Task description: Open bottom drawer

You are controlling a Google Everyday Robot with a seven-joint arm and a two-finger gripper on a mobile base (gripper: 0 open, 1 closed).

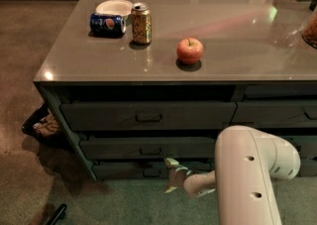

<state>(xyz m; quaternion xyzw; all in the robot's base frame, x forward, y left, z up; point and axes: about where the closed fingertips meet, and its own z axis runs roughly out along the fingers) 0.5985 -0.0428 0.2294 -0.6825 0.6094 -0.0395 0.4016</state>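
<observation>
The gripper (171, 175) hovers low before the bottom drawer (119, 170), just right of its pull (150, 173); fingers (172, 161) apart.

The arm (250, 179) consists of one large outer link (257, 154) and a slimmer wrist section (199, 185). The outer link is a smooth, off-white shell with a rounded, capsule-like end and no visible cables or markings. Two small dark round recesses (246, 158) sit on its near face, one above the other. The wrist section is a short, pale cylinder of much smaller diameter. The gripper (171, 175) is mounted at the wrist's end, low down and just in front of the bottom drawer (124, 170). Its two fingers (171, 162) are short, pale cream, tapered to points, and stand apart.
</observation>
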